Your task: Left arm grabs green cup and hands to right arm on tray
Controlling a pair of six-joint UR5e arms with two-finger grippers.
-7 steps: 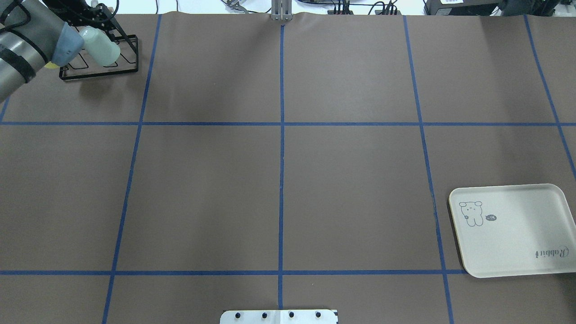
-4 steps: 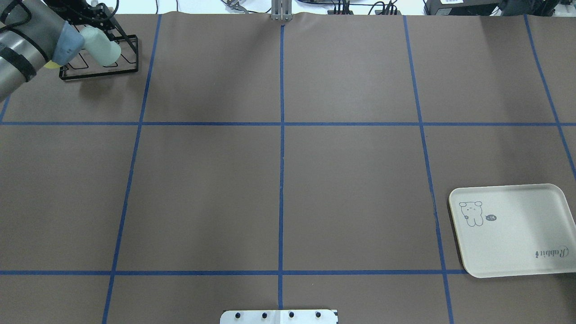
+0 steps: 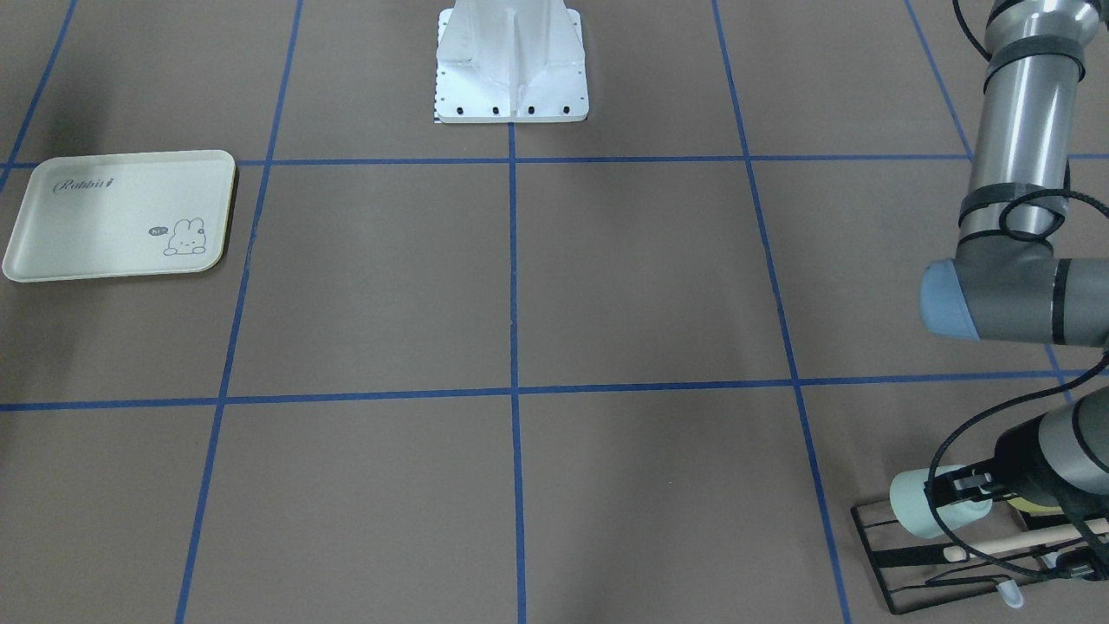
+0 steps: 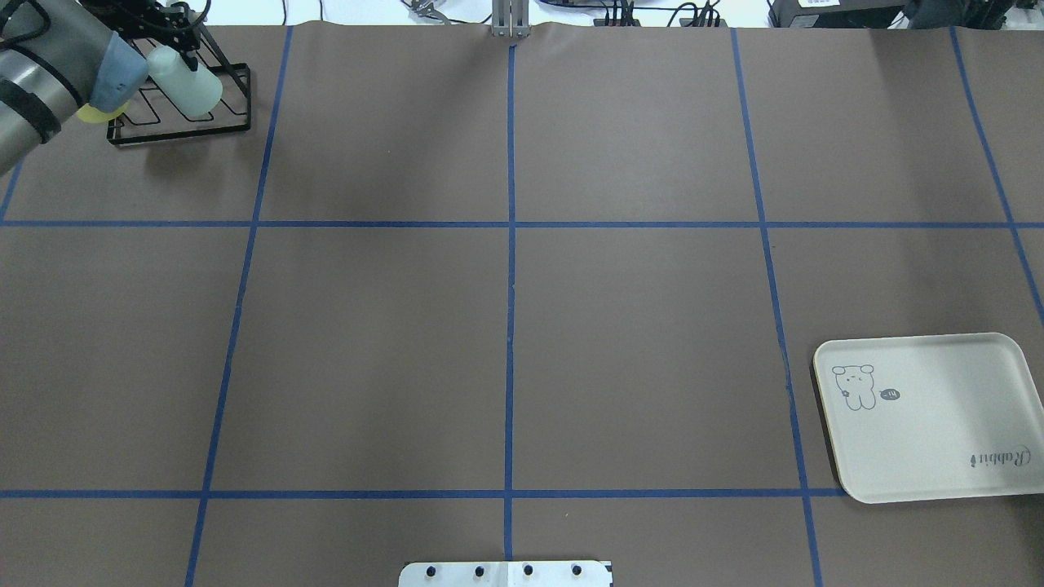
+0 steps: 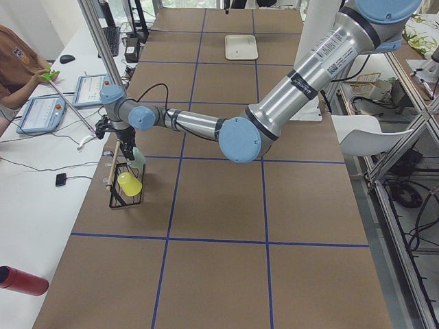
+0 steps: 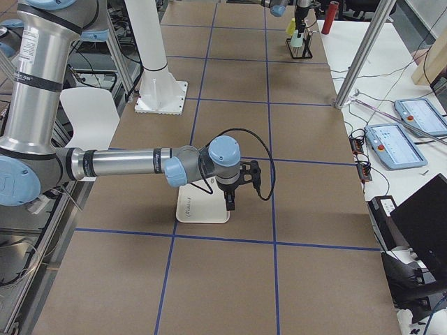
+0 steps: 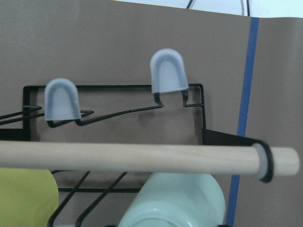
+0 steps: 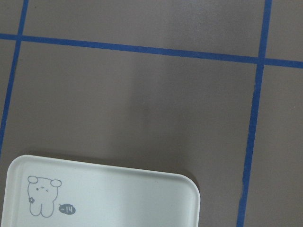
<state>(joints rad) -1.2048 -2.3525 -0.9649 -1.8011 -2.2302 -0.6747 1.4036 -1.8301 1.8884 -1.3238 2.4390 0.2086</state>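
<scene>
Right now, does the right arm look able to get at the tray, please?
Probably yes: the right claw hangs just beside the tray, and nothing shows between them or on the tray.

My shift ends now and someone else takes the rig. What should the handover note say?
Left gripper: at the green cup, which lies tilted on the black wire rack. Fingers are across it; whether they are clamped does not show.
Right gripper: hovers at the edge of the tray; it is open.
Tray: on the robot's right, no cup on it.
Done: left arm is at the cup.
Left: lift it off the rack, hand it to the right gripper, set it on the tray.
</scene>
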